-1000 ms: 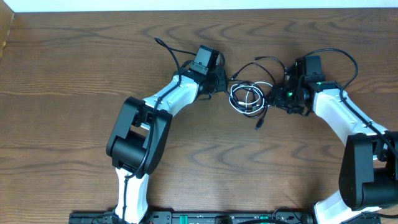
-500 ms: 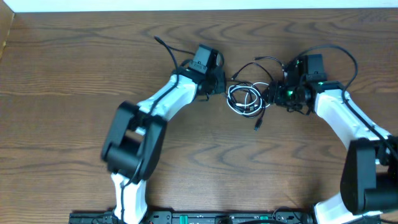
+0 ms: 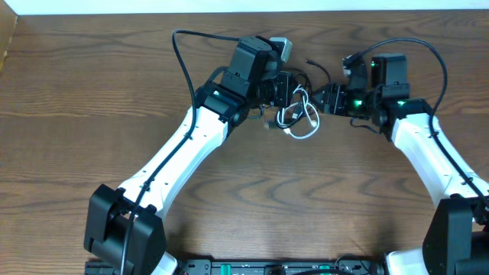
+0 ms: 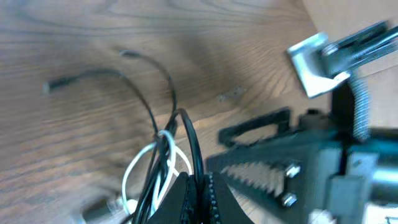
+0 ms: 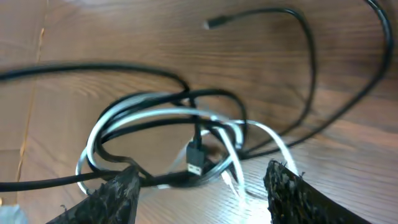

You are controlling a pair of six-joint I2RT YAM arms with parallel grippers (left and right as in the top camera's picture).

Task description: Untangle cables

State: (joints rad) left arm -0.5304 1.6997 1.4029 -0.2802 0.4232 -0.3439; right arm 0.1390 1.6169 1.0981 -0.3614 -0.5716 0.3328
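The black cable (image 4: 151, 109) and the white cable (image 4: 132, 176) hang tangled in a small coil above the wooden table (image 3: 92, 99), seen from overhead as white loops (image 3: 303, 122) between both arms. My left gripper (image 4: 200, 185) is shut on a strand of the black cable, just left of the coil (image 3: 281, 90). On the coil's right, my right gripper (image 3: 327, 99) stands open. In the right wrist view its fingers (image 5: 115, 196) straddle the white loops (image 5: 155, 115), the black cable (image 5: 298, 43) and a plug end (image 5: 194, 158), gripping nothing.
The right gripper's toothed finger (image 4: 267, 171) sits close beside my left fingertips. A thick black arm wire (image 3: 183, 46) arcs over the table behind the left arm. The table's far edge (image 3: 244, 11) runs along the top.
The left gripper has shut on the black cable, and its arm has risen, lifting the coil. The coil has shifted slightly left and back. The right gripper has opened wider.
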